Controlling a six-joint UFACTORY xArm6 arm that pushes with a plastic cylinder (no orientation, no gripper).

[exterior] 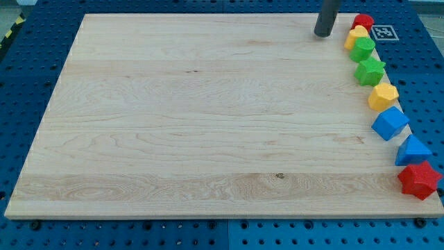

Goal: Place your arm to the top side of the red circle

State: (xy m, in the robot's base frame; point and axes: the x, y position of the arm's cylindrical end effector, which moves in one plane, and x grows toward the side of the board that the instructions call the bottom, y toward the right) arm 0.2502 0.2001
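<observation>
Resting on the wooden board (173, 118) near its top edge, my tip (322, 35) is bare and touches no block. The red circle block (363, 21) lies just to the view's right of it, slightly higher, at the head of a column running down the right edge: yellow block (356, 36), green block (362, 49), green star (370, 71), yellow hexagon (383, 96), blue blocks, red star (419, 180). Nothing stands between; room above the circle looks scant.

Eight blocks line the desk's (208, 139) right edge, top to bottom; the red circle (363, 21) lies topmost. My tip (322, 35) stands just left of it.
</observation>
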